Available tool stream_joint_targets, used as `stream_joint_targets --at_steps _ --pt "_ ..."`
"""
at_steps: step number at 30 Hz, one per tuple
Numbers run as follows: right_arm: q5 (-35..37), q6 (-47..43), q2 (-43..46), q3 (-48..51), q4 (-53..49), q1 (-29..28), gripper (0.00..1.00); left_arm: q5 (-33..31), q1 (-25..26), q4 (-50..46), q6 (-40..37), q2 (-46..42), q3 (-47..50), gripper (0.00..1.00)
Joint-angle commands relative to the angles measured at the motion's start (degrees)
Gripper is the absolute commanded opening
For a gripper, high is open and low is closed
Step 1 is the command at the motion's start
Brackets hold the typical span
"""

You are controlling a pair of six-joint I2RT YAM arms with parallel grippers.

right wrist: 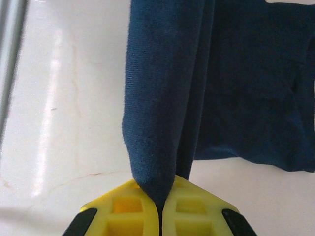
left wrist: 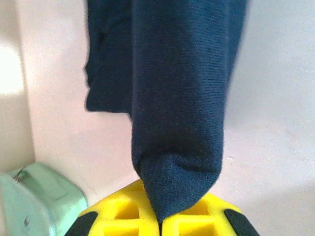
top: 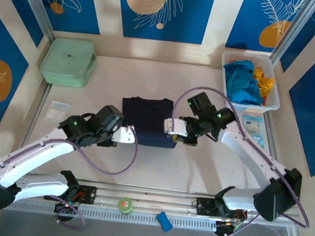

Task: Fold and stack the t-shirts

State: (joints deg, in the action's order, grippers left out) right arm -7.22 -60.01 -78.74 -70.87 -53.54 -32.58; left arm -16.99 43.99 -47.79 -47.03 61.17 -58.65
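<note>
Left gripper [left wrist: 160, 224], right gripper [right wrist: 160, 216] pinch navy shirt [top: 146, 116]; mint box [top: 68, 61], basket [top: 250, 56] beyond.

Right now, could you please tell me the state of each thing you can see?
Navy shirt: partly folded, near edge pinched at both corners.
Left end effector: shut on navy shirt.
Right end effector: shut on navy shirt.
Turquoise shirt: crumpled in basket.
Orange shirt: crumpled in basket.
Green box: lid closed.

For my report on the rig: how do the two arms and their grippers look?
The left arm and right arm have white links, black joints, green lights and a looping purple cable each. The left gripper and right gripper have yellow fingers with black corners.
</note>
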Motion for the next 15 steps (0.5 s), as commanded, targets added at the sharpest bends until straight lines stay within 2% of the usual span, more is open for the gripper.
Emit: stream_joint_targets --at_steps 1,6,15 --pt "-2.2 -3.7 -6.1 -5.7 -2.1 2.6 0.0 0.1 -5.4 6.3 -1.8 3.2 -4.5 0.0" --pt "0.2 -2.8 -16.1 -14.5 -0.5 4.8 0.0 7.3 -12.1 12.6 -4.3 11.8 -9.7 0.0" --pt "1.4 2.2 -28.6 -22.8 3.9 8.1 0.0 14.1 -17.4 15.3 -5.2 27.5 -17.9 0.0"
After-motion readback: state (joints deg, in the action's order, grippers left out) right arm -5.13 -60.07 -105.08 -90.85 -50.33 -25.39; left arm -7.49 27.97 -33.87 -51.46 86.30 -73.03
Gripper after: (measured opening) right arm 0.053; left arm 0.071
